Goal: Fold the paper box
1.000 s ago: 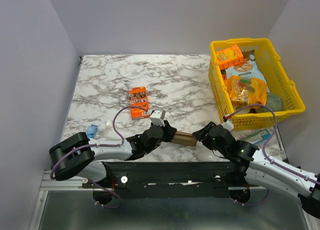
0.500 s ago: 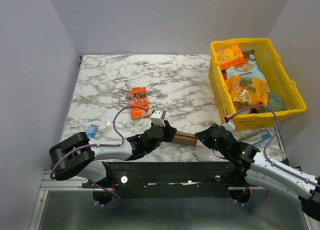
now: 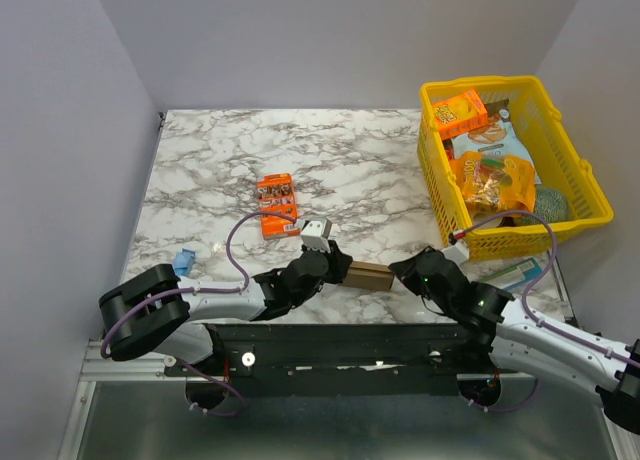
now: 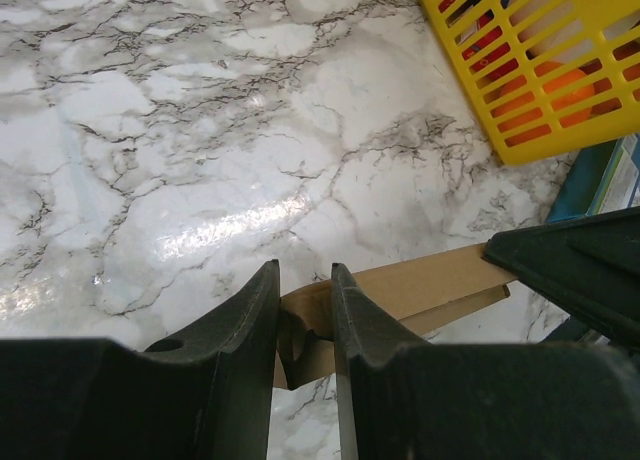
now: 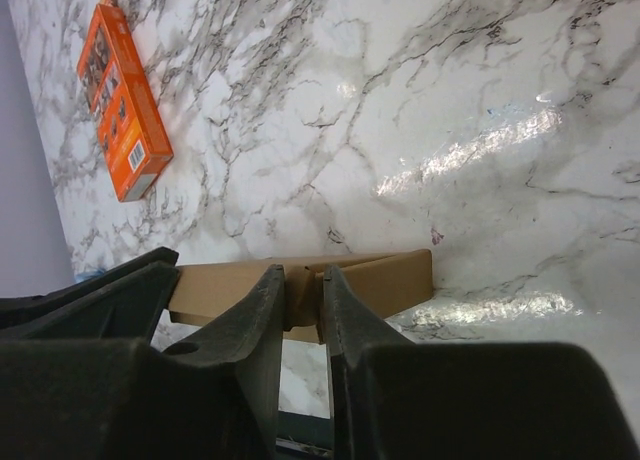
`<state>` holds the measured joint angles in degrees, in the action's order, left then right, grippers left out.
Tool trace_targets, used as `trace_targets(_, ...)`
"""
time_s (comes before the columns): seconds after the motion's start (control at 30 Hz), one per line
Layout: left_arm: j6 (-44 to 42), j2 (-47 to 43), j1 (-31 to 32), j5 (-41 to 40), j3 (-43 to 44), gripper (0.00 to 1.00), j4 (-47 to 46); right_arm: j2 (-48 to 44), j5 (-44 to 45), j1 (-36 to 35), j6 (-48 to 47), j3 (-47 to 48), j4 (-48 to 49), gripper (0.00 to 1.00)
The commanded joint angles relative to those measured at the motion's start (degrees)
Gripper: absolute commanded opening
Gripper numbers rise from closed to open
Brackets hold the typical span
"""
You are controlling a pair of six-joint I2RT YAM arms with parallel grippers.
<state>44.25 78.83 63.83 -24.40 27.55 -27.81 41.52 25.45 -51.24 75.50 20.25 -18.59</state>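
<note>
Box (image 3: 368, 276): brown card, raised above the near edge of the marble table (image 3: 380, 160), between the two arms. It is held from both ends.

Left gripper (image 4: 303, 280): jaws drawn to a narrow gap, with the box's left end pinched between the fingers (image 4: 258, 315). A curved flap of card shows in the gap. The rest of the box runs away to the right, towards the other arm.

Right gripper (image 5: 301, 280): jaws likewise nearly closed, clamped on the box's right end. In the right wrist view a seam in the card sits directly between the fingertips.

Other items: an orange pack (image 3: 277, 204) lies flat mid-table, well apart from the box. A small blue item (image 3: 183, 262) sits near the left edge. A yellow basket (image 3: 590, 195) at the far right holds snack packets. A teal packet (image 3: 515, 272) lies just beside the basket's near side.
</note>
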Motion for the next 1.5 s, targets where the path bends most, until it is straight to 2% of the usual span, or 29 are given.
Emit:
trace_targets(0.0, -0.74, 3.53, 1.47, 2.70, -3.03, 0.29, 16.12, 4.27, -4.19, -2.45, 5.96, -4.52, -10.76, 0.00)
trace_targets(0.23, 0.22, 2.12, 1.38, 0.85, -3.29, 0.33, 17.79, 7.25, -0.14, -8.08, 8.78, -3.03, -13.75, 0.00)
trace_targets(0.4, -0.83, -0.94, 1.38, -0.82, -2.24, 0.49, 20.51, 12.00, 2.06, -10.54, 10.36, 0.14, -15.25, 0.00)
trace_targets(0.7, -3.64, -8.67, -0.99, -2.23, 3.03, 0.81, 26.31, 12.01, 3.72, -11.51, 12.82, 0.05, -13.14, 0.00)
trace_targets(0.8, -2.51, -13.06, -2.74, -1.09, 2.42, 0.85, 27.11, 12.62, 4.17, -11.51, 13.09, 0.05, -12.26, 0.00)
trace_targets(1.1, 6.54, -26.17, -5.82, 4.53, -5.84, 0.86, 23.77, 15.78, 4.43, -12.21, 12.91, 1.19, -10.24, 0.00)
trace_targets(1.27, 9.71, -26.88, -7.32, 8.84, -9.00, 0.85, 20.27, 17.10, 4.43, -12.65, 12.82, 1.63, -9.45, 0.00)
trace_targets(1.47, 11.12, -27.41, -7.58, 9.90, -10.85, 0.82, 18.50, 17.02, 4.34, -12.91, 13.18, 1.37, -9.45, 0.00)
